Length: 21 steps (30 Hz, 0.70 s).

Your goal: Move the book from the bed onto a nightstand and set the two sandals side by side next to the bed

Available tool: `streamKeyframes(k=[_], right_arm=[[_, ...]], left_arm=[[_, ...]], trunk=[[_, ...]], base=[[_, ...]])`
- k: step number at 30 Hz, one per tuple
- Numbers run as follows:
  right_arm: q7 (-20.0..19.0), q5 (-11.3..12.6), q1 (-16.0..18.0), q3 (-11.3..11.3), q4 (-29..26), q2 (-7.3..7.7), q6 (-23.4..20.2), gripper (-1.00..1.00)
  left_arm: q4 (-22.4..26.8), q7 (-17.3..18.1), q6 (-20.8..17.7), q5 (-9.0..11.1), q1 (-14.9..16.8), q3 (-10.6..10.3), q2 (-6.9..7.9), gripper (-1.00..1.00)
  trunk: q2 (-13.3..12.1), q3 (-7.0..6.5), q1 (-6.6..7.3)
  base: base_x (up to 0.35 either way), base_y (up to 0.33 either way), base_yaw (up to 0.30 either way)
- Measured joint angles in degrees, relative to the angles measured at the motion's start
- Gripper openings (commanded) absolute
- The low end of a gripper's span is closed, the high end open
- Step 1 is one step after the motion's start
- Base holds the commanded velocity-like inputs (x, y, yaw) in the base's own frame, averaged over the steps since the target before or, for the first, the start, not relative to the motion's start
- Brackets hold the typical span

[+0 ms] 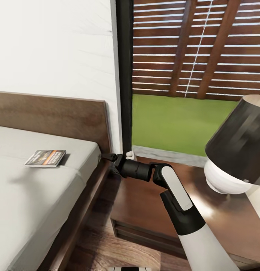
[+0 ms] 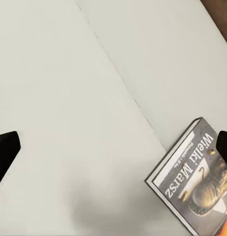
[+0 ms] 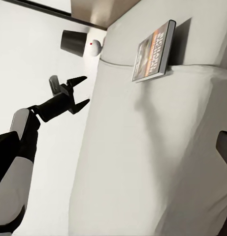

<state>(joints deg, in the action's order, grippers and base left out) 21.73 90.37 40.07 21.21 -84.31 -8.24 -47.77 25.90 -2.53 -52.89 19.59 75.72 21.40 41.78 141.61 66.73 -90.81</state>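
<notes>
The book (image 1: 45, 158) lies flat on the bed's grey mattress (image 1: 32, 199), close to the headboard (image 1: 51, 116). In the left wrist view the book (image 2: 192, 182) sits near one fingertip of my left gripper (image 2: 113, 147), which hovers open above the mattress with nothing in it. The right wrist view shows the same book (image 3: 152, 51) and the left gripper (image 3: 82, 91) with its fingers spread. My right gripper (image 1: 105, 156) reaches over the nightstand (image 1: 145, 203) to the bed's near corner, open and empty. The sandals are out of view.
A table lamp (image 1: 235, 150) with a dark shade stands on the nightstand's right part, close to my right arm. A tall dark-framed window (image 1: 124, 75) is behind the nightstand. Another lamp (image 3: 76, 40) stands beyond the bed's far side.
</notes>
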Motion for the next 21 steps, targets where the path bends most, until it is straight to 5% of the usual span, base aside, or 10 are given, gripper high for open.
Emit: streamKeyframes(k=[21], right_arm=[[-0.1,-0.1,0.0,0.1,-0.1,0.0,0.0,1.0]], left_arm=[[0.2,0.0,0.1,0.1,0.0,0.0,-0.09,1.0]], trunk=[[0.0,0.0,0.0]], base=[[0.0,0.0,0.127]])
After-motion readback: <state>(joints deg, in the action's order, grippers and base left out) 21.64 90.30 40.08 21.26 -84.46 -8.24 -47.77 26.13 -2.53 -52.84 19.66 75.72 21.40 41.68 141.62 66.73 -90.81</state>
